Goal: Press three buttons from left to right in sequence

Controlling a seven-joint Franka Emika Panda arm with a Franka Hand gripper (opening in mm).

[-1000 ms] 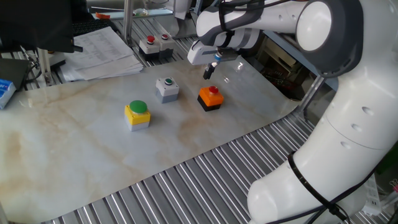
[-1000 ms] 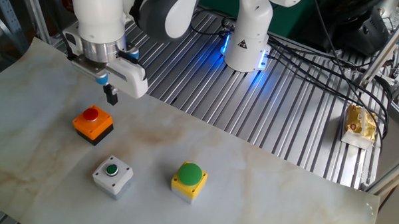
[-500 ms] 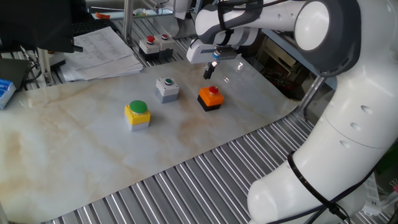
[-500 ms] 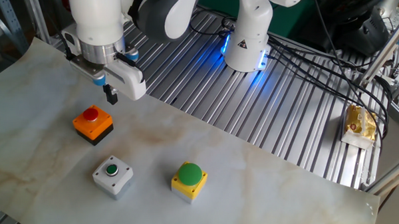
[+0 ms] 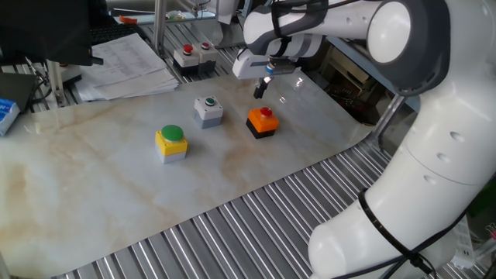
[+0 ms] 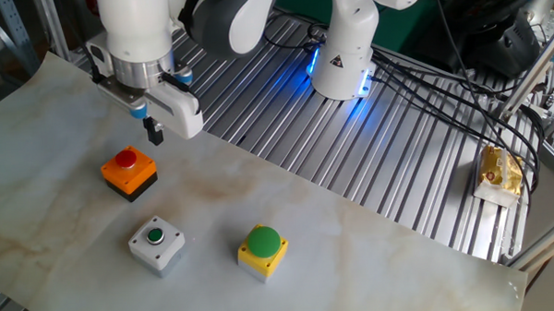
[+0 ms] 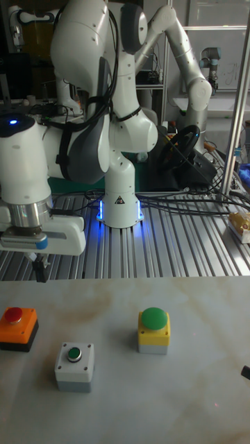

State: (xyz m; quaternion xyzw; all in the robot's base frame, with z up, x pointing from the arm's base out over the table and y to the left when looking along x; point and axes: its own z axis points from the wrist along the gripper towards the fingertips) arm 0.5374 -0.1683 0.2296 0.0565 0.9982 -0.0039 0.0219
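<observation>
The gripper point(image 5: 260, 91) hangs in the air above the far side of the marbled surface point(image 5: 116, 186), just beyond the orange-black box with the red cap point(image 5: 263, 121), and it touches nothing. In the first fixed view the three buttons run in a row: the yellow box with the big green cap point(image 5: 171, 142) on the left, the grey box with the small green cap point(image 5: 208, 110) in the middle, the orange-black one on the right. The other fixed view sees them from the opposite side, so the order is mirrored there.

From where the arm stands, beside the last box and clear of its cap, I judge one of two things: either the red cap is about to be pressed as the third step, or the arm has finished and is lifting off. The frames alone do not settle which. If the red press remains, the next move calls for a short shift toward the near edge until the tip sits over the cap, then a straight push down.

The fingers point(image 6: 153, 132) show as one dark tip in every view; no gap is visible, and I cannot tell whether they touch
</observation>
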